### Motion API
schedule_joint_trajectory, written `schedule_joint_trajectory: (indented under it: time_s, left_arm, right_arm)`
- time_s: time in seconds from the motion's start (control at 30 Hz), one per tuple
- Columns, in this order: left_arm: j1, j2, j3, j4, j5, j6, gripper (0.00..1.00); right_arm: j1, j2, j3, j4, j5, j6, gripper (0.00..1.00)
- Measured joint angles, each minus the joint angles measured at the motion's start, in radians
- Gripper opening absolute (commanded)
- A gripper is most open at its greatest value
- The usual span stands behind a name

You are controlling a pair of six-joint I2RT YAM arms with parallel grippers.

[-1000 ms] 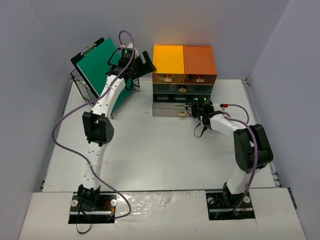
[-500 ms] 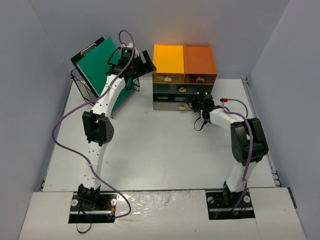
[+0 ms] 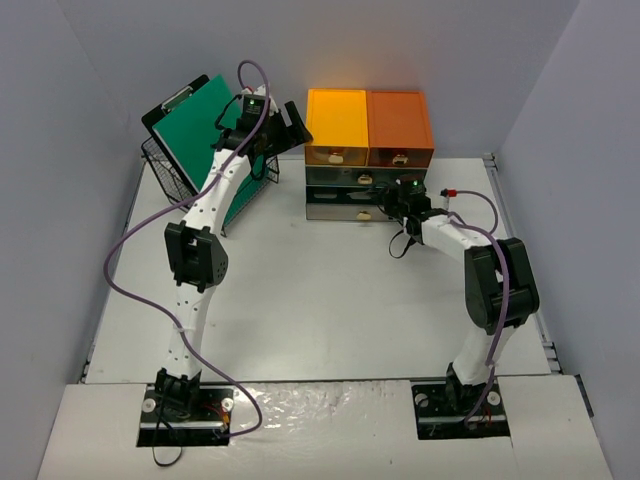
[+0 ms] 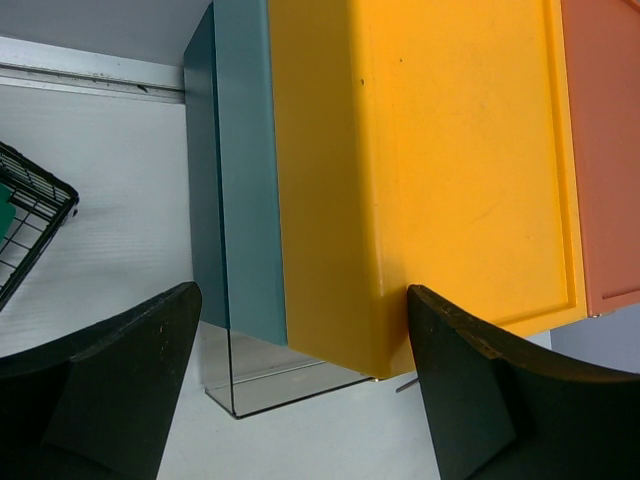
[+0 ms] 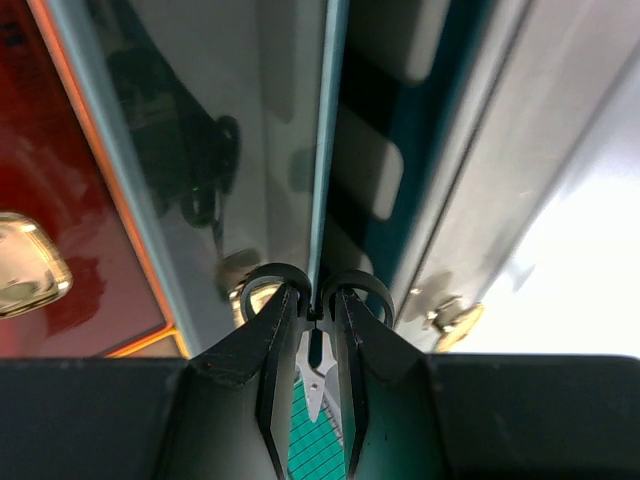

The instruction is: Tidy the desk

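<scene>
Right gripper (image 3: pixel 391 204) has pushed closer to the drawers (image 3: pixel 365 180), fingers pinched together, maybe closing one; next, back away. Left gripper (image 4: pixel 300 310) is spread wide.

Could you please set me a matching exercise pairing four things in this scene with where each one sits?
Things: 1 green clipboard; 2 yellow box; 3 orange box; 4 right gripper.
Places: A top right of the drawer stack; B at the stack's lower drawer fronts; C in the wire basket; D top left of the stack.
Pairs: 1-C, 2-D, 3-A, 4-B.
</scene>
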Motion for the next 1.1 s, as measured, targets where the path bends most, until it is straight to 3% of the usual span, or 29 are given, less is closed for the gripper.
schedule_joint_trajectory:
  time_s: [0.5, 0.97, 1.1]
  left_arm:
    - [0.0, 0.0, 0.003, -0.006, 0.0, 0.001, 0.79]
    - [0.0, 0.0, 0.003, -0.008, 0.0, 0.002, 0.79]
    - [0.0, 0.0, 0.003, -0.008, 0.0, 0.002, 0.79]
  right_arm:
    - [-0.035, 0.058, -0.047, 0.256, -0.087, -0.021, 0.0]
    - [-0.041, 0.124, -0.108, 0.372, -0.146, -0.031, 0.0]
    - [-0.041, 0.125, -0.109, 0.373, -0.149, -0.037, 0.23]
